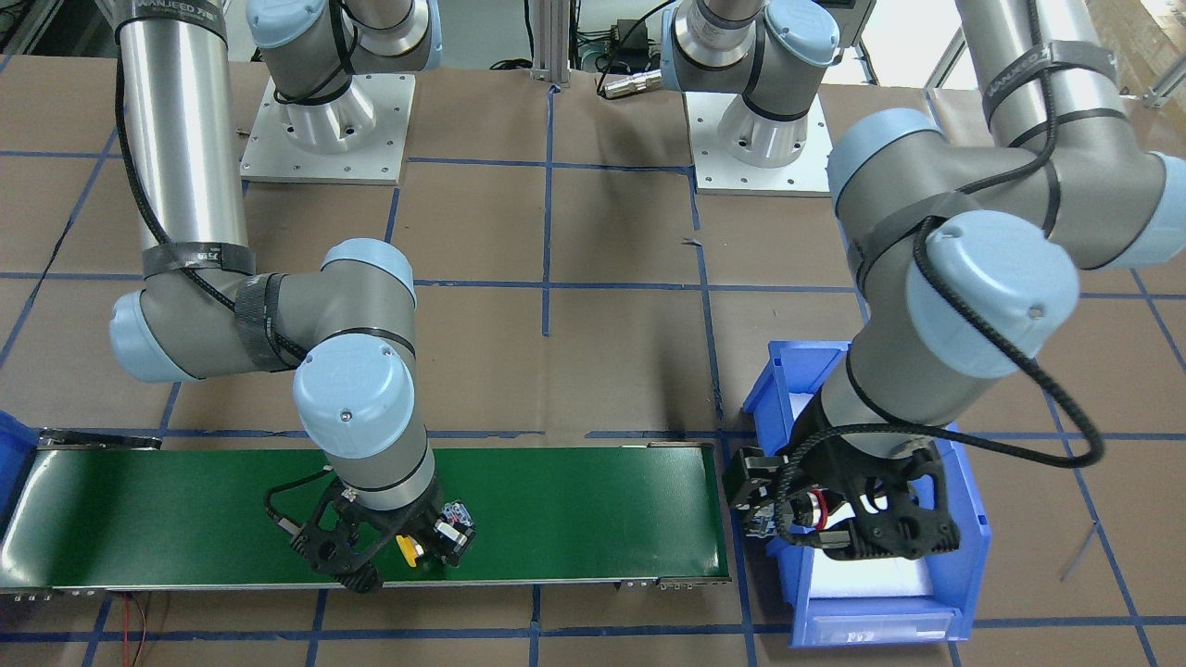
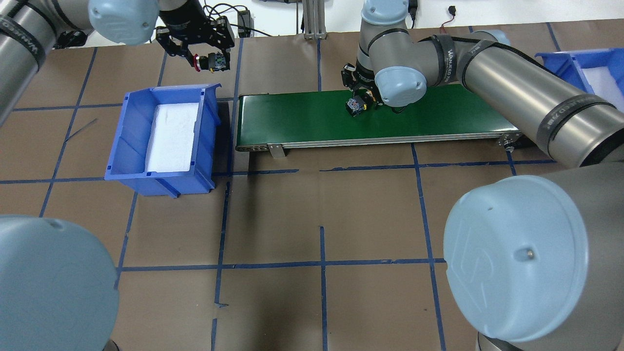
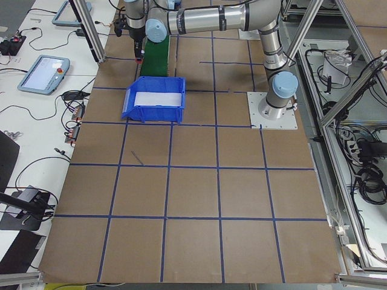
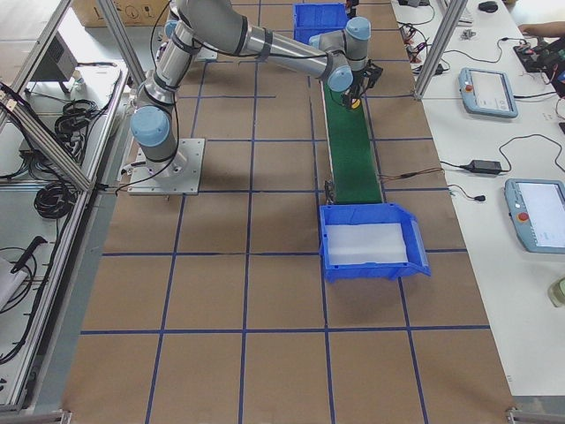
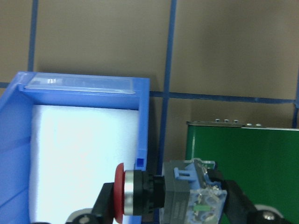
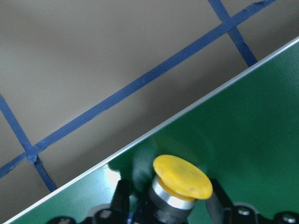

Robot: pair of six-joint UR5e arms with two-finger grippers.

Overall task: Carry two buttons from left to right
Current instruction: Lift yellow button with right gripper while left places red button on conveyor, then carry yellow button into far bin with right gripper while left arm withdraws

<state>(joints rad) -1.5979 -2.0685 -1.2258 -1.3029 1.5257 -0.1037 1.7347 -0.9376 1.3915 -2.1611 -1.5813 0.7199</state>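
Only the left gripper was closed on a button. The left gripper (image 2: pixel 208 59) clamped the red-capped button (image 5: pixel 163 195) sideways above the blue bin (image 2: pixel 131 139), at its wall beside the green conveyor belt (image 1: pixel 574 509). Farther along, the right gripper (image 1: pixel 408 551) was closing on the yellow-capped button (image 6: pixel 181 179) low over the belt's edge.

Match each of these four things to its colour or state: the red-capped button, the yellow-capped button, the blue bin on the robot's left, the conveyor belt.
Things
1. red-capped button
2. yellow-capped button
3. blue bin
4. conveyor belt

Colour or state
A. green
B. lined with white foam
C. between the right gripper's fingers
D. held by the left gripper

Pairs: 1-D, 2-C, 3-B, 4-A
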